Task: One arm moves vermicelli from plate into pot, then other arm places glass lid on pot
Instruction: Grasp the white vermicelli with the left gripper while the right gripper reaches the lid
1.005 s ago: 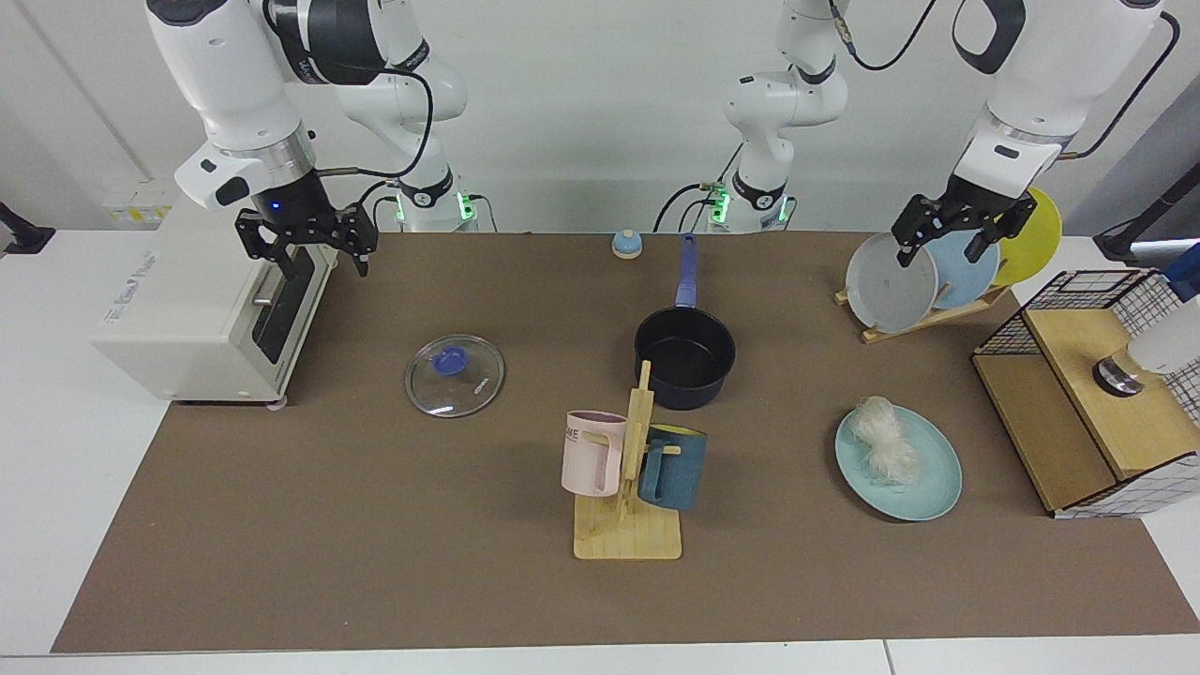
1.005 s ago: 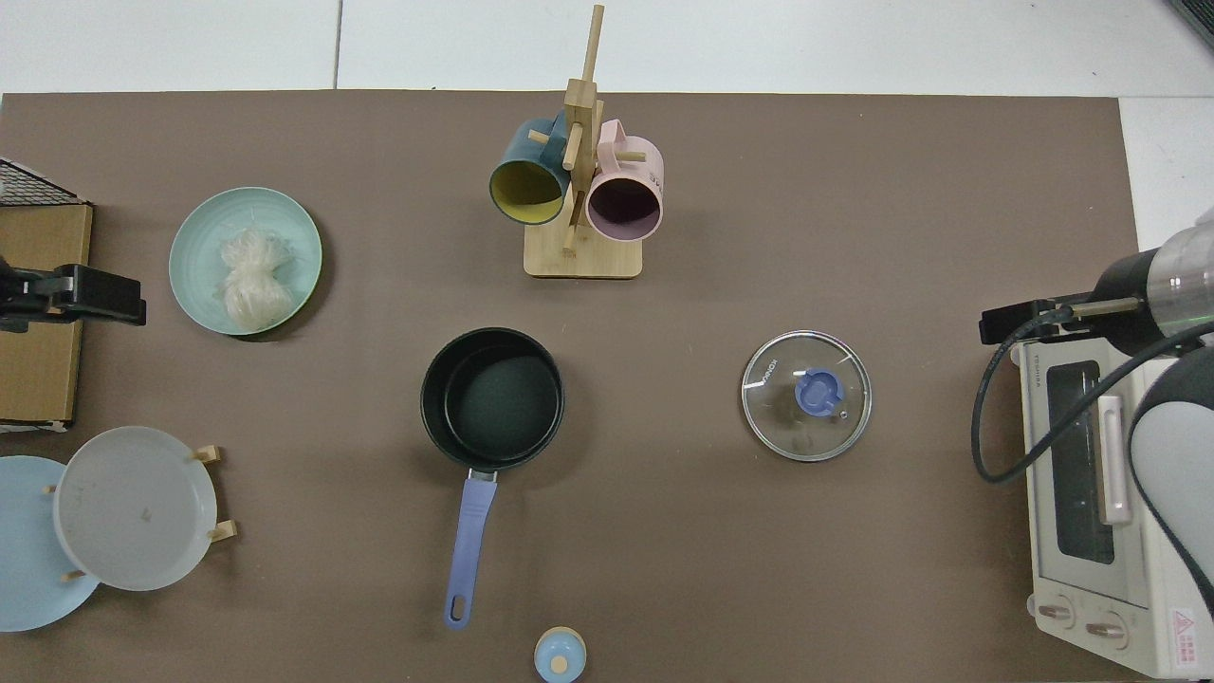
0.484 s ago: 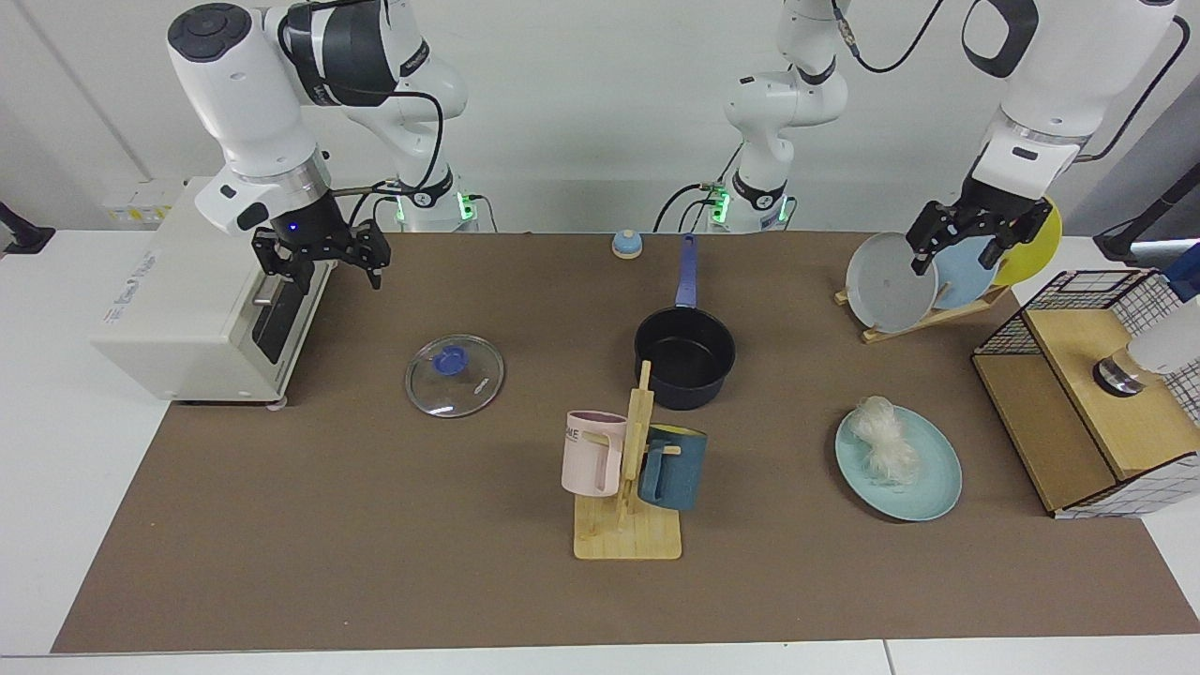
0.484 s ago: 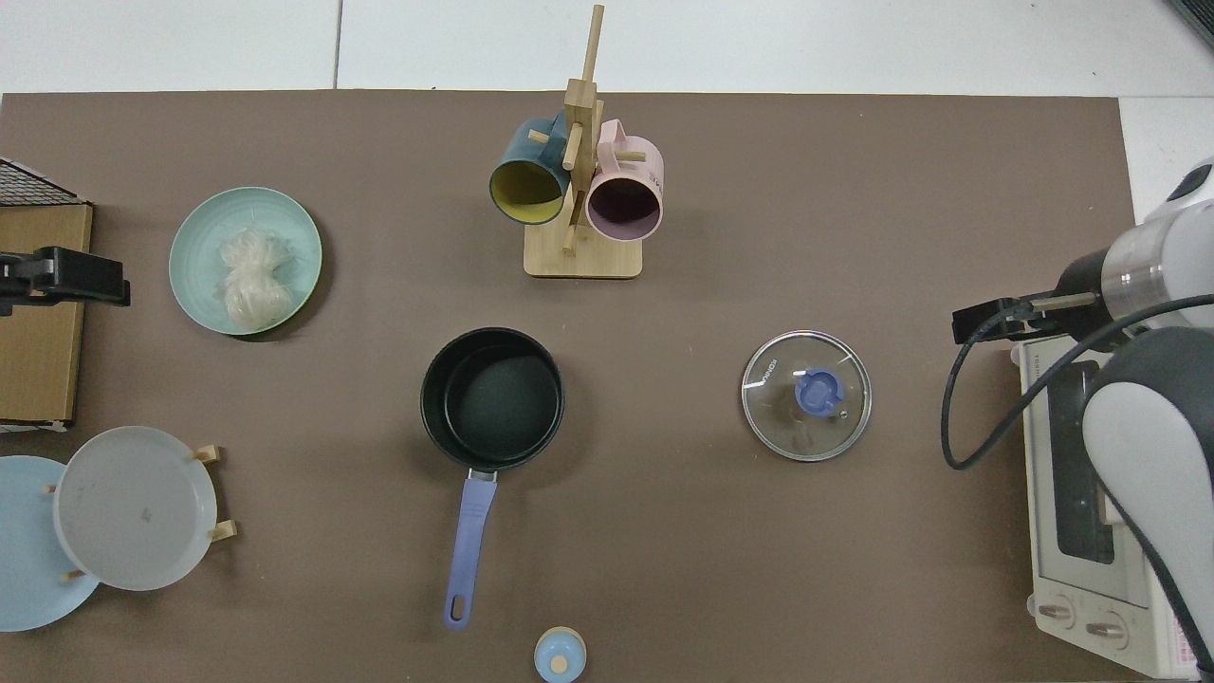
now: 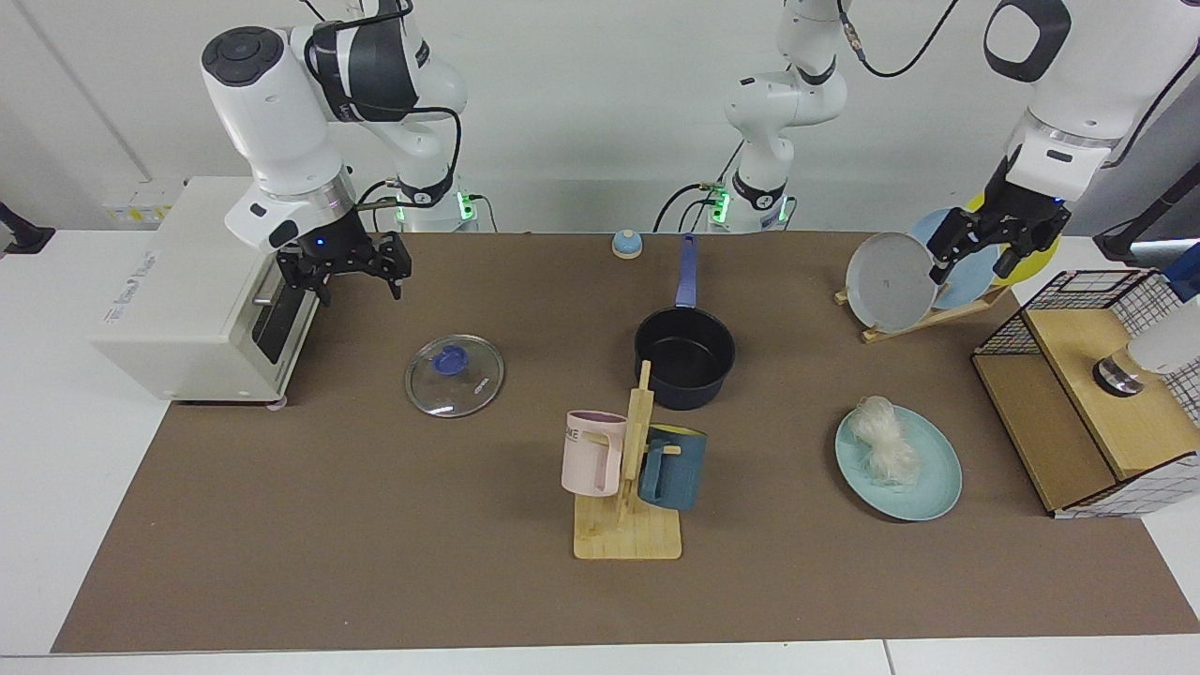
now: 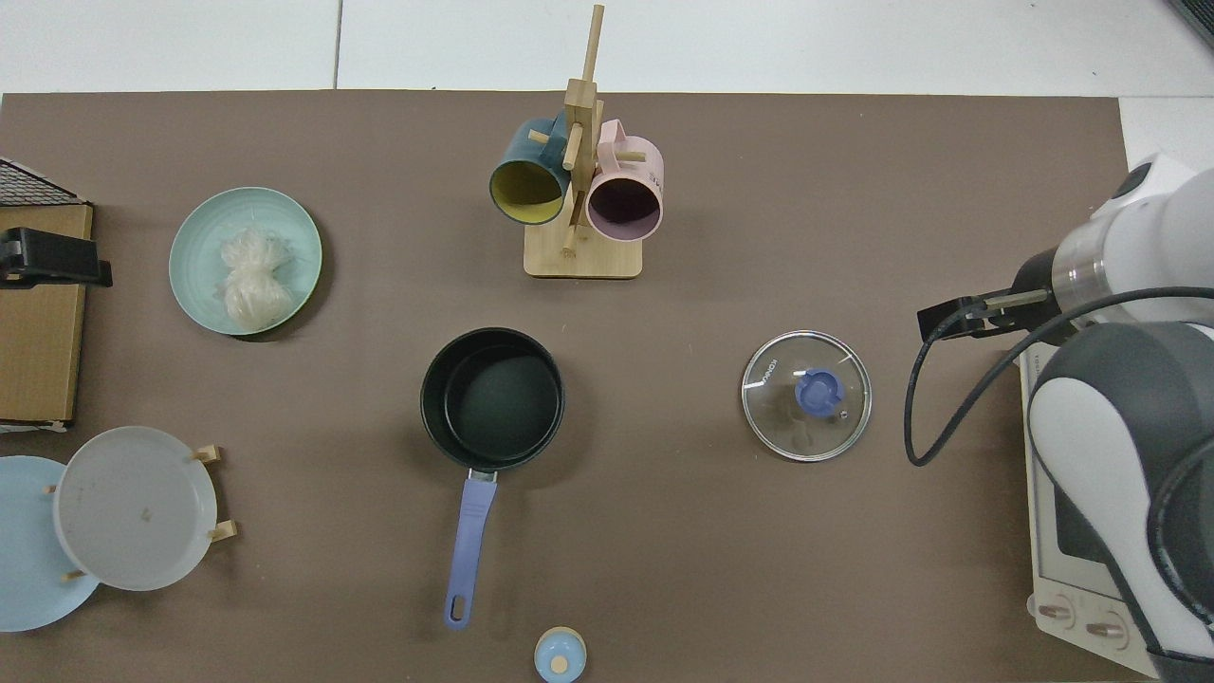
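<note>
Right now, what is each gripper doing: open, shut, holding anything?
Left gripper: open, holding nothing, up in front of the plate rack.
Right gripper: open, holding nothing, by the toaster oven, short of the glass lid.

lid (image 5: 455, 375) clear glass, glossy | pot (image 5: 684, 357) matt blk | mug rack (image 5: 630, 511) wood

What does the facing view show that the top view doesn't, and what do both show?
Only the facing view shows both arm bases and the yellow plate in the plate rack. Only the top view shows straight into the empty pot and the mugs' openings. Both show the vermicelli on the teal plate and the glass lid lying on the mat.
</note>
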Controlling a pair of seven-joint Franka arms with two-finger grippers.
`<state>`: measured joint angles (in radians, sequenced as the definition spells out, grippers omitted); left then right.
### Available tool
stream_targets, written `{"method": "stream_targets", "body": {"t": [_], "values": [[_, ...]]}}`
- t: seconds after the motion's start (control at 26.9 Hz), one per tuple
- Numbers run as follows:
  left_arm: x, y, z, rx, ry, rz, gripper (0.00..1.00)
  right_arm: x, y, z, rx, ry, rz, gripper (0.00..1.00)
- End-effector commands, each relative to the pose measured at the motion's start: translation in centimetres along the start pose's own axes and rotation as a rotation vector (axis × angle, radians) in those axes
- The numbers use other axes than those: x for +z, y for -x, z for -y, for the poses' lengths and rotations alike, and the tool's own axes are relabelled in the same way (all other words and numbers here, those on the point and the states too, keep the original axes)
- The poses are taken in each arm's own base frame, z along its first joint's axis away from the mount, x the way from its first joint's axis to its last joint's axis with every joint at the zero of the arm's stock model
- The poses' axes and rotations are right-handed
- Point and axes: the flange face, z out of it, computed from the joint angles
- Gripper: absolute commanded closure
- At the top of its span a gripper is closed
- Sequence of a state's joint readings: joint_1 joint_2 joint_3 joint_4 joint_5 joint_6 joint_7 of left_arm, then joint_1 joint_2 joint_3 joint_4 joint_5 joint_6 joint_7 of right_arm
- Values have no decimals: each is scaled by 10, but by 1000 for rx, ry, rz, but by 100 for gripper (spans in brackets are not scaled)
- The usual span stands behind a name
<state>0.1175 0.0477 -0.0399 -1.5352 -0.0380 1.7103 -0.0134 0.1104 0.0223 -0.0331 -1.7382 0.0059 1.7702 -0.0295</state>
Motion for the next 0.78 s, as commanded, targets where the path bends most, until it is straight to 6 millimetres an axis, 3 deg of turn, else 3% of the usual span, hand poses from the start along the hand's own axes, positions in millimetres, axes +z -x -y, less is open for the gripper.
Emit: {"method": "stream_targets", "body": {"t": [0.0, 0.15, 0.34, 0.41, 0.6, 0.74], "values": [[36, -30, 3, -5, 23, -11, 0, 2, -1, -1, 19, -18, -12, 0], [74, -51, 7, -12, 21, -31, 0, 7, -3, -1, 22, -19, -9, 0], [131, -77, 19, -23, 13, -67, 0, 9, -9, 17, 12, -20, -32, 0], [150, -83, 27, -34, 17, -75, 0, 13, -12, 30, 12, -22, -37, 0], [222, -98, 29, -52, 24, -75, 0, 28, -23, 60, 29, -33, -57, 0], [256, -95, 30, -83, 31, -45, 0, 40, -28, 81, 28, -39, -60, 0]]}}
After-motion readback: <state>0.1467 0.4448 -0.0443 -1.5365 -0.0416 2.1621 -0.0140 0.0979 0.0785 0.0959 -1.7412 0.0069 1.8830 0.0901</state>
